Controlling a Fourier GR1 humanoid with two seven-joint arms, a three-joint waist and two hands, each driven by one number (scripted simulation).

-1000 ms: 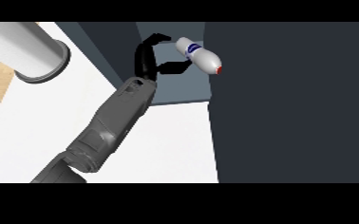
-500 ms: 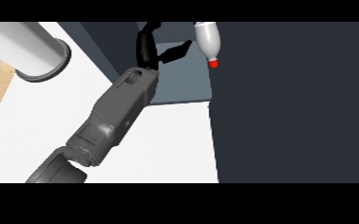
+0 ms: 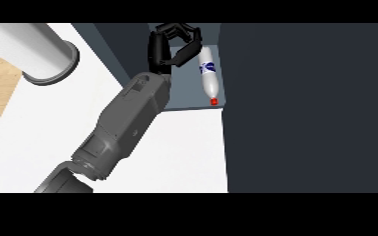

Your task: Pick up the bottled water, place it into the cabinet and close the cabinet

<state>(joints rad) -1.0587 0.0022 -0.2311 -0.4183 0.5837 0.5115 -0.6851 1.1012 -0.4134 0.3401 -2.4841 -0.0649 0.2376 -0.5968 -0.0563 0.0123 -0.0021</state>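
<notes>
Item: bottled water (image 3: 207,75) | Location: lying in cabinet (image 3: 193,105), red cap outward | Hand: left hand (image 3: 171,47), fingers curled beside bottle, holding nothing | Handling: likely light, smooth, rolls; grasp mid-body.

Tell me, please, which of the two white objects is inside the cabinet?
The bottled water, slim with a red cap, beside the left hand; the wide cylinder stands outside the cabinet on the white counter.
</notes>
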